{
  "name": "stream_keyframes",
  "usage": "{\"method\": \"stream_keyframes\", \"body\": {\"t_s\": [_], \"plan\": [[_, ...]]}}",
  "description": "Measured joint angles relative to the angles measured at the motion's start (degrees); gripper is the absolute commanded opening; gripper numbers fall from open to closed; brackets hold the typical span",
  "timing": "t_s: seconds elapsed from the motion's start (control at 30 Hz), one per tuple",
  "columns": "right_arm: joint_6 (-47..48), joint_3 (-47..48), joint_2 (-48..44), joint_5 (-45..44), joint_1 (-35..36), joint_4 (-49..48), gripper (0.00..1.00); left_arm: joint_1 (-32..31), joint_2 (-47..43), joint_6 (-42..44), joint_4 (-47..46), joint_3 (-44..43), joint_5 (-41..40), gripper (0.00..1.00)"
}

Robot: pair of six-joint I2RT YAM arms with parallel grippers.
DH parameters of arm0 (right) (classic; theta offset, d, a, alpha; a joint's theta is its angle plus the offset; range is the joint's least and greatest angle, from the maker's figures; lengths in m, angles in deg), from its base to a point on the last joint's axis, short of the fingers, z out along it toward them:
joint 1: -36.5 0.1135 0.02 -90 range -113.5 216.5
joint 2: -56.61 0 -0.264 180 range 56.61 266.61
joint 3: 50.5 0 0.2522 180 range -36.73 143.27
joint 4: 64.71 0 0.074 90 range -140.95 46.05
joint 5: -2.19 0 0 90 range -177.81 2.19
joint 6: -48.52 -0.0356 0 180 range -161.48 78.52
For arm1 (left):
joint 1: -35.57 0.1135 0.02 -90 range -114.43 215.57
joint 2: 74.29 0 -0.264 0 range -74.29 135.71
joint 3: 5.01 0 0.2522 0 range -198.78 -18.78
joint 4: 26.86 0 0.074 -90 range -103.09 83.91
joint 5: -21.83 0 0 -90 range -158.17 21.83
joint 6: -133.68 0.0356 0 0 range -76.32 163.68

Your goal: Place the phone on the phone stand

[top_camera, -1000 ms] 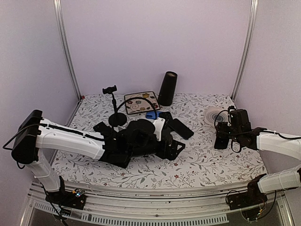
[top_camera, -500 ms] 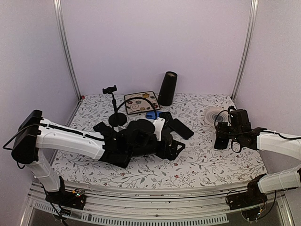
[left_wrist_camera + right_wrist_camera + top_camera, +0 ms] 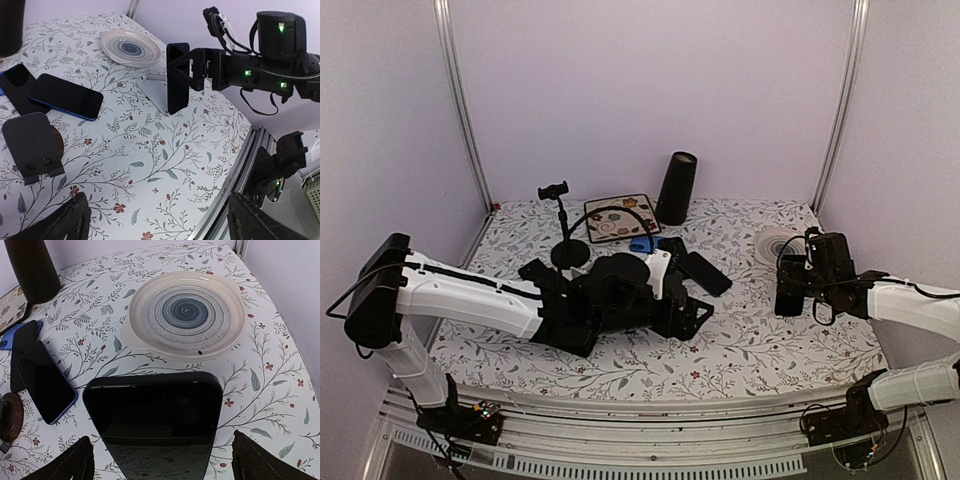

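Observation:
A black phone [image 3: 177, 77] stands upright on its edge against a low pale grey phone stand [image 3: 152, 90], next to the plate. My right gripper [image 3: 162, 455] is open, one finger on either side of the phone [image 3: 152, 420] with a gap at each side. From above, this gripper [image 3: 790, 295] sits at the right of the table. My left gripper [image 3: 160, 225] is open and empty near the table's middle [image 3: 685, 315], looking toward the phone.
A spiral-patterned plate [image 3: 186, 312] lies just behind the phone. Two other dark phones [image 3: 65, 95] [image 3: 20, 85] lie flat near a small black stand [image 3: 32, 145]. A gooseneck holder [image 3: 560, 215], a patterned mat [image 3: 617, 218] and a black cylinder [image 3: 676, 188] stand at the back.
The right gripper's jaws have opened wider and come off the phone's sides, and that wrist has shifted slightly. The left arm has not moved.

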Motion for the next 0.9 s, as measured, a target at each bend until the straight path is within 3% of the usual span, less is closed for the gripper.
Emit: {"method": "stream_keyframes", "body": {"t_s": [0.7, 0.9], "plan": [[0.6, 8.8, -4.6, 3.6, 0.0, 7.7, 0.99, 0.0, -2.1, -0.7, 0.9, 1.3, -2.8, 0.95], [0.5, 11.7, -5.2, 6.1, 1.1, 10.4, 0.99, 1.7, -2.3, -1.7, 6.0, -0.7, -4.4, 0.96]]}}
